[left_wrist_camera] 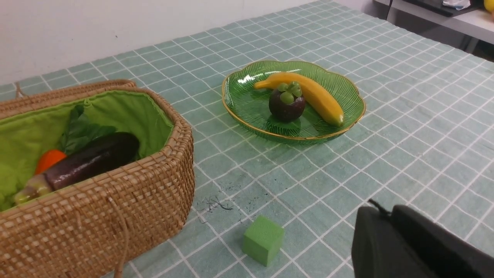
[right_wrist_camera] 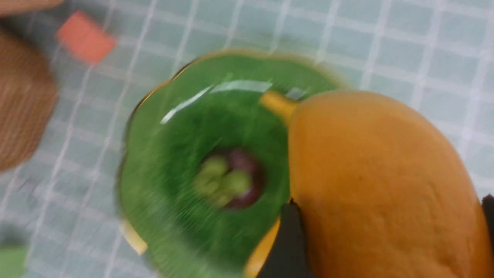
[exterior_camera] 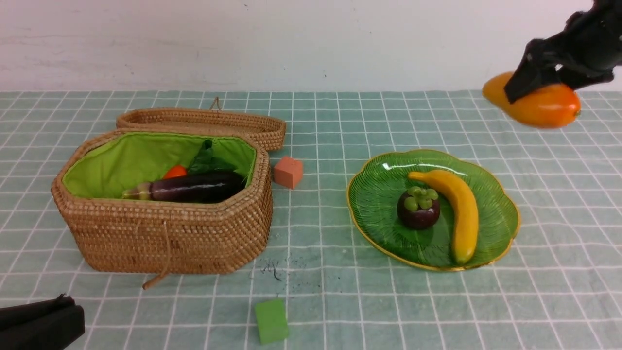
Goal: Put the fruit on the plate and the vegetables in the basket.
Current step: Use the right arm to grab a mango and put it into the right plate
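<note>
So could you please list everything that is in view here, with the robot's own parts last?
basket: one, tan wicker, green lining, lid open, left
eggplant: one, dark purple, in basket
carrot: one, orange, in basket behind eggplant
plate: one, green, gold rim, right
banana: one, yellow, on plate
mangosteen: one, dark purple, on plate
mango: one, orange, held in the air
cubes: two, orange-pink beside basket, green near front
right gripper: black, holding mango
left gripper: black, shut, low front left

basket (exterior_camera: pixel 160 228): was set at the left, lid (exterior_camera: pixel 204 121) laid open behind it
in basket: eggplant (exterior_camera: pixel 194 187) in front, carrot (exterior_camera: pixel 175 171) behind it
plate (exterior_camera: pixel 379 194): was set right of the basket
on plate: mangosteen (exterior_camera: pixel 418 210) left of the banana (exterior_camera: pixel 459 211), just beside it
mango (exterior_camera: pixel 539 104): was held in the air behind and right of the plate
cubes: one (exterior_camera: pixel 288 171) between basket and plate, one (exterior_camera: pixel 271 321) in front
</note>
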